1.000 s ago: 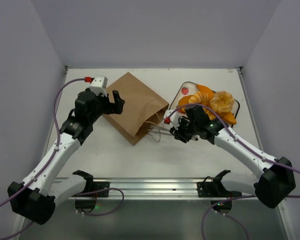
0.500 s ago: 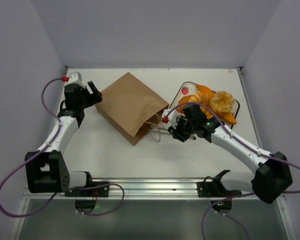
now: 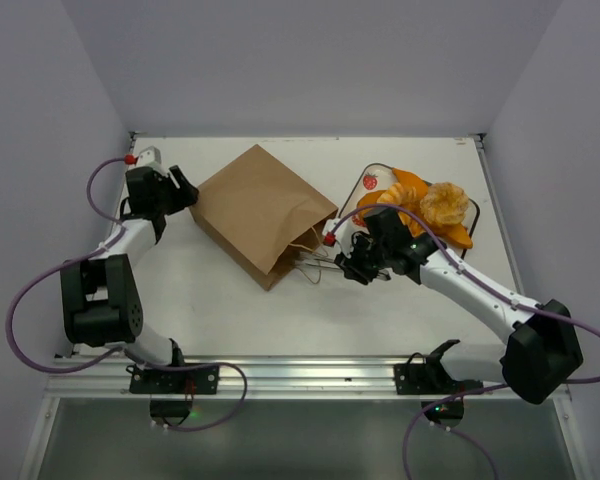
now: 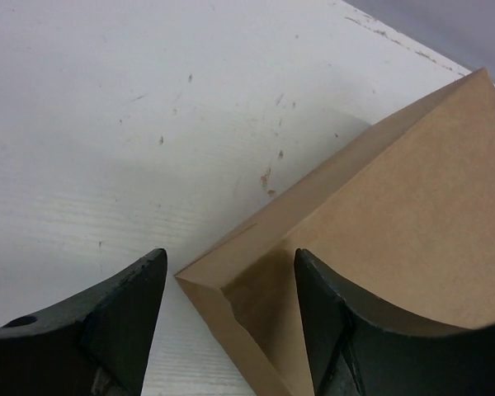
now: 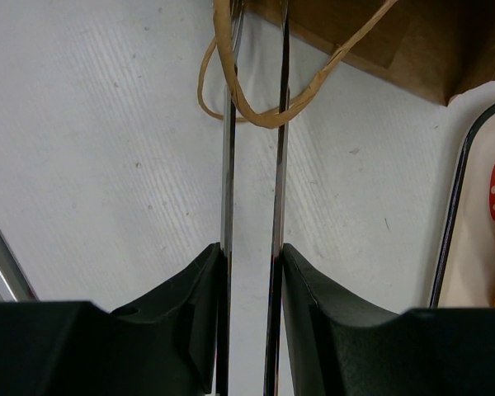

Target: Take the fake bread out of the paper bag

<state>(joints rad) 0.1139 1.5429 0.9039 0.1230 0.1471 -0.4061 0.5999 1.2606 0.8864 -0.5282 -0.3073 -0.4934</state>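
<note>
The brown paper bag (image 3: 263,212) lies flat on the table, its mouth and twisted handles (image 3: 308,262) toward the right. My left gripper (image 3: 185,190) is open, its jaws straddling the bag's closed back-left corner (image 4: 231,285); one finger stands off the corner, the other sits over the bag's top face. My right gripper (image 3: 352,268) is shut on metal tongs (image 5: 252,165), whose two blades run through the handle loops (image 5: 231,99) to the bag's mouth. Orange-brown fake bread pieces (image 3: 425,205) lie piled at the right. The bag's inside is hidden.
The bread pile rests on a white tray with a dark rim (image 3: 364,176) (image 5: 452,206) and a strawberry print, right behind my right wrist. Grey walls close in the table on three sides. A metal rail (image 3: 300,375) runs along the near edge.
My left arm swung out to the back left and came down at the bag's closed corner, its jaws narrowing. The right gripper and tongs barely moved.
</note>
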